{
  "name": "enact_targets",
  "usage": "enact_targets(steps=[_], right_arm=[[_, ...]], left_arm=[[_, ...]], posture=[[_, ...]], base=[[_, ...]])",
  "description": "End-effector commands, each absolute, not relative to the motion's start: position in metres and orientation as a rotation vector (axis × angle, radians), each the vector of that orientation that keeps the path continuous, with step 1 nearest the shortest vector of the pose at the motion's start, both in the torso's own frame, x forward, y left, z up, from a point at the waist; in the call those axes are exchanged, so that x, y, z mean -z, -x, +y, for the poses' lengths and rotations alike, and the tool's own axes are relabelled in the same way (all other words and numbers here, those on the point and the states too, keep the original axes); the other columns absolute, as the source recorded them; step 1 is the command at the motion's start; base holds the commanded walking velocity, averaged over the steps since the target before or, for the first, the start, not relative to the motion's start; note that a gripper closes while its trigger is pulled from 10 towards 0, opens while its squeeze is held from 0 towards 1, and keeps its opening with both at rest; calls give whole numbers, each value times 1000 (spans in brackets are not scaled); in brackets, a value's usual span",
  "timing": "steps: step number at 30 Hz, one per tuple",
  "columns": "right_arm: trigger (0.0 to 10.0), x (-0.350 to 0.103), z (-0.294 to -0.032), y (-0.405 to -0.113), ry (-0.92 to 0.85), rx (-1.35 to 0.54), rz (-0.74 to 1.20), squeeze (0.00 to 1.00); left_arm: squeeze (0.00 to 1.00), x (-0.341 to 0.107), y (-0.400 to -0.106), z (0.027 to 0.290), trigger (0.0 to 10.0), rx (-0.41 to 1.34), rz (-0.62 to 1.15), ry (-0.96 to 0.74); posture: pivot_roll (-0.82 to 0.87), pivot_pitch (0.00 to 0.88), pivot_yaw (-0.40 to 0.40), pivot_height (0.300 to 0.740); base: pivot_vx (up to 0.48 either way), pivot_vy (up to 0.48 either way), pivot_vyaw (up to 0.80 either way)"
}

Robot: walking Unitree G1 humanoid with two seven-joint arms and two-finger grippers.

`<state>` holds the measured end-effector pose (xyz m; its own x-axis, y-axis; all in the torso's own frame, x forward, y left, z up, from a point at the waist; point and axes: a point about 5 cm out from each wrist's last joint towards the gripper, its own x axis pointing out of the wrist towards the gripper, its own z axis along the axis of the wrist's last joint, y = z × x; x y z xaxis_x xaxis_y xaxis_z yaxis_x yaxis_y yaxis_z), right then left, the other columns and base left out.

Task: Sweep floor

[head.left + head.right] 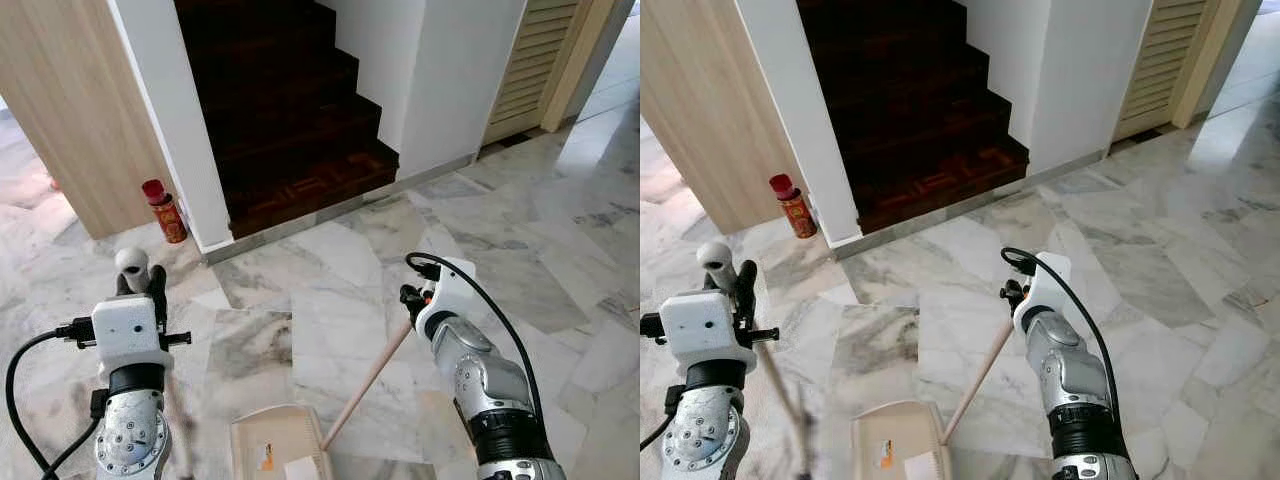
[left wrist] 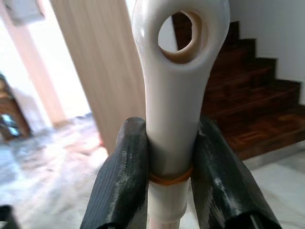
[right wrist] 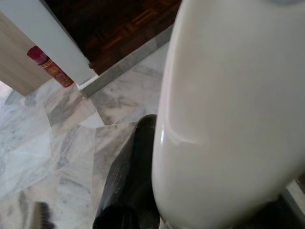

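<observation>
a dark wooden staircase point(image 1: 290, 130) is seen ahead between white walls, with a red can point(image 1: 165, 211) stood on the marble floor point(image 1: 560, 250) beside a wooden panel point(image 1: 70, 110), and a slatted door point(image 1: 525, 65) off to the right. a cream broom handle point(image 2: 174, 95) with a hanging hole is clamped between the fingers point(image 2: 121, 176) of the left gripper point(image 1: 140, 285). a pale wooden dustpan handle point(image 1: 365, 382) is gripped by the closed right gripper point(image 1: 415, 300), slanting down to the beige dustpan point(image 1: 280, 445) low on the floor between the arms.

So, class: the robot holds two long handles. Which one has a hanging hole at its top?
The broom handle in the left gripper, white with a hole; the right gripper holds the plain dustpan handle.
</observation>
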<state>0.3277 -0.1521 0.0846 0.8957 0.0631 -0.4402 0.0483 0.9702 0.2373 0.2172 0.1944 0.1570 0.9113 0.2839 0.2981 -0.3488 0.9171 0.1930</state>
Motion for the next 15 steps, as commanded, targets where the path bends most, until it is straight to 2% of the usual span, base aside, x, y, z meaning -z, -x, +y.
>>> enact_targets(steps=[1, 8, 11, 15], right_arm=[[10000, -101, -150, -334, -268, -18, 377, 0], [10000, -112, -151, -337, -260, -18, 273, 0], [10000, -116, -150, -337, -251, -24, 238, 0], [10000, -116, -151, -336, -244, -20, 229, 0]], left_arm=[[0, -166, -213, 193, 10000, -335, -327, -287], [0, -153, -205, 187, 10000, -295, -287, -330], [0, -147, -204, 186, 10000, -294, -266, -330], [0, -146, -205, 186, 10000, -292, -267, -328]], posture=[[-198, 4, 65, 740], [-191, 4, 67, 740], [-192, 6, 68, 740], [-192, 7, 69, 740]], base=[[0, 0, 0], [0, 0, 0], [0, 0, 506], [0, 0, 800]])
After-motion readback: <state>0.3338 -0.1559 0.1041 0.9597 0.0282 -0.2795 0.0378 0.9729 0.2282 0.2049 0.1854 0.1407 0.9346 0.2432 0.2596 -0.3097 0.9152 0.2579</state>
